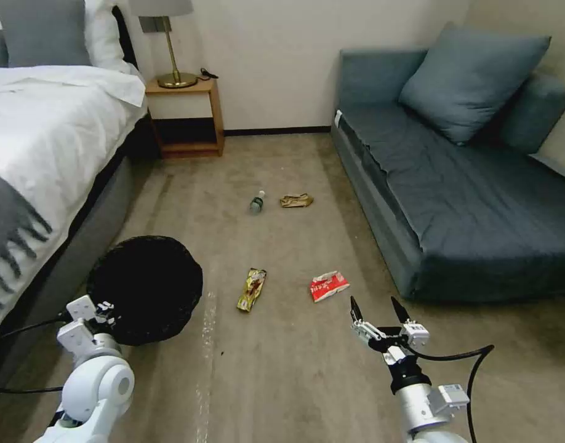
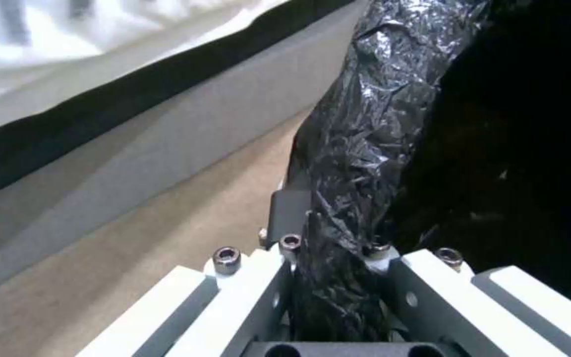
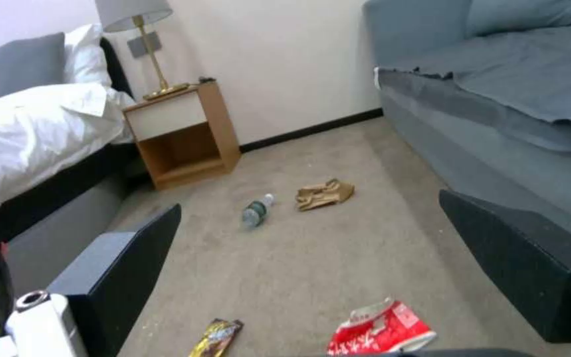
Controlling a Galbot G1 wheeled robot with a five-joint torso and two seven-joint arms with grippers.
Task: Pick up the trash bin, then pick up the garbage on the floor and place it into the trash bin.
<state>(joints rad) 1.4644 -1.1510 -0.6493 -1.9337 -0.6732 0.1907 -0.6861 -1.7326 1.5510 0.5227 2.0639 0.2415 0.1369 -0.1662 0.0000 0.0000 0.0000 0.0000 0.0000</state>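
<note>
Gripping the trash bin's (image 1: 148, 284) bag-lined rim beside the bed (image 1: 42, 141), the left tool (image 2: 338, 258) has the first step underway, while the right tool (image 1: 381, 320), spread wide, must descend onto the red-and-white wrapper (image 1: 329, 286) just ahead.

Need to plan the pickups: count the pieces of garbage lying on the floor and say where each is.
4, none in the trash bin that the left gripper holds by its rim. Snack wrapper and red-and-white wrapper lie just ahead of the open right gripper; bottle and paper bag lie farther on, nearer the nightstand.
</note>
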